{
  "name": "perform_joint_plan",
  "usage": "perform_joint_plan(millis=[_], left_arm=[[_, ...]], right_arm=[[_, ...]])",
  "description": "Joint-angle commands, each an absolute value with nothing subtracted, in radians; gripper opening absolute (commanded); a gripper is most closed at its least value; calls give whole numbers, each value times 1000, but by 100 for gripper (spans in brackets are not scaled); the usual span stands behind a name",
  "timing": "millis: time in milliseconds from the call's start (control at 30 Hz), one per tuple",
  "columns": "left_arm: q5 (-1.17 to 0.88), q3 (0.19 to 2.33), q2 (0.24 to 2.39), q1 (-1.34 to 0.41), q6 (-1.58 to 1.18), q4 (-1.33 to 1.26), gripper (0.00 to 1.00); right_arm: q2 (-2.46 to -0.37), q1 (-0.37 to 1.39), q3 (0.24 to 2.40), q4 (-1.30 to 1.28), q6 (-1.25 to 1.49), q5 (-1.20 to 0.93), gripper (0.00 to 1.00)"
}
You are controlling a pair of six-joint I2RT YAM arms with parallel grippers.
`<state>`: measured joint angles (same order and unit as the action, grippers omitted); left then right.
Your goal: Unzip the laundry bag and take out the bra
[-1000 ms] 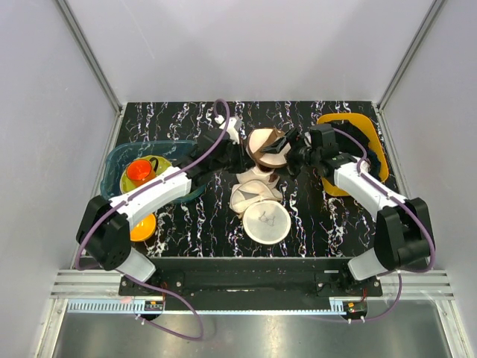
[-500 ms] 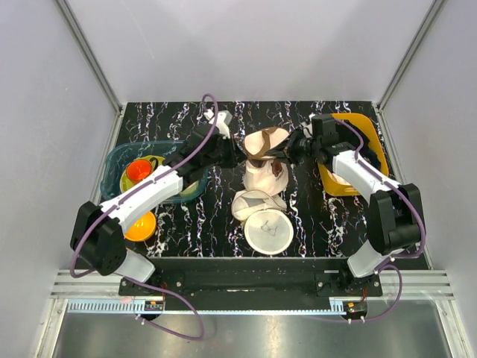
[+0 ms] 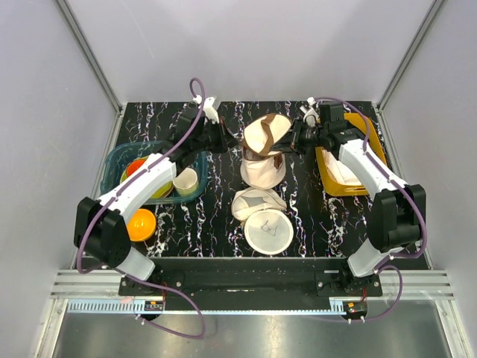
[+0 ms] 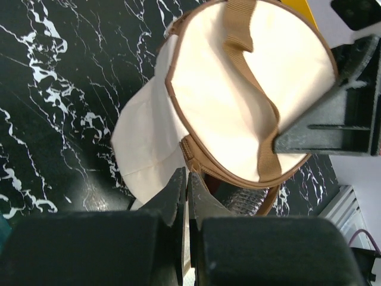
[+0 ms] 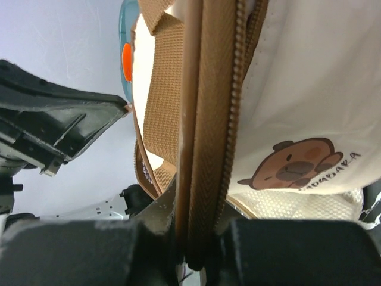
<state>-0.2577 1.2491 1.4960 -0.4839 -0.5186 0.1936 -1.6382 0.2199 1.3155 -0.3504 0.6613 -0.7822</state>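
Observation:
The laundry bag (image 3: 264,149) hangs between my two grippers near the back of the table. It is cream with a brown zipper band, and its top flap is tilted up and open. My left gripper (image 3: 237,143) is shut, with its tips (image 4: 186,176) pinched at the zipper band by the bag's upper rim on its left side. My right gripper (image 3: 293,140) is shut on the brown zipper band (image 5: 208,119) on the bag's right side. A cartoon animal print (image 5: 294,167) shows on the bag's cloth. The bra is hidden.
A whitish triangular mesh bag (image 3: 253,201) and a whiter round mesh bag (image 3: 267,230) lie in front of the held bag. A yellow tub (image 3: 350,160) stands at the right. A teal bin (image 3: 119,168) with cups is at the left, with an orange bowl (image 3: 141,222) beside it.
Both arms have moved toward the back, carrying the bag with them. The right gripper has closed on the zipper band. The bag's top flap has tilted up.

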Motion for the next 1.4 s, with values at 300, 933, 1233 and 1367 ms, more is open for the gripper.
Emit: perform_joint_plan(millis=[300,933,1233,1367], left_arm=[[-319,1411,1643,-423,-499,130,0],[-414,1289,1678,-451,-491,52,0],[-387,1356,1683,-449,-401,184,0],[-241,1440,1651,-449,-333,331,65]], right_arm=[[-1632,183,1440,-538,569,-614,35],[-1730,183,1436,-394,716,-541,60],[-1776,189,1490,-290,822,-577,2],[-1712,190,1474,-282,844,-526,0]])
